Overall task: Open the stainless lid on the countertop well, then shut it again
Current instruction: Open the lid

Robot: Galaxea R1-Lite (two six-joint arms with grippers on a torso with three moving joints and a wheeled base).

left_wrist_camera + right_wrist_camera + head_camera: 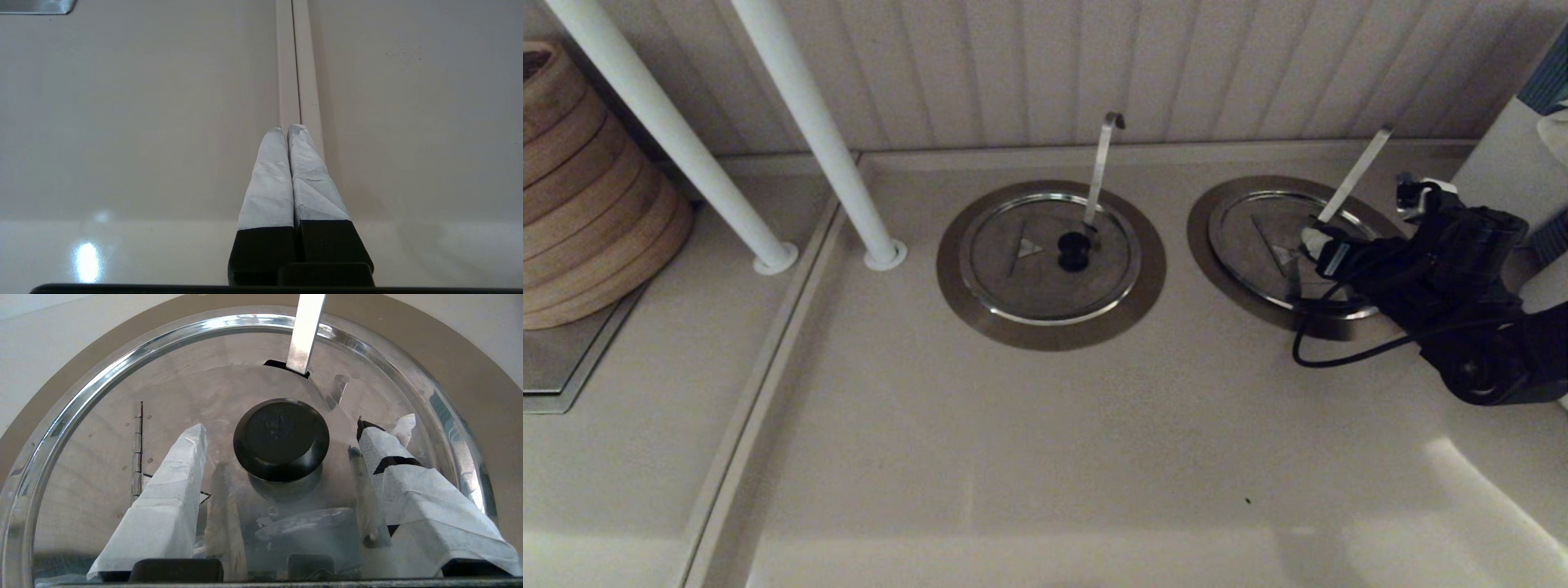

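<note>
stainless lid (122,457), round flat steel disc w/ shiny rim, sits shut on our right-hand countertop well (1217,245). our right gripper (282,433) hovers over it, taped fingers (179,465) spread wide either side of black centre knob (281,437), not touching. left gripper (289,130) pressed closed above beige counter (122,122).

A second steel disc (1049,257) with a hook-tipped handle (1101,167) sits mid-frame; two white poles (813,126) and stacked bamboo steamers (584,192) occupy the upper left.
</note>
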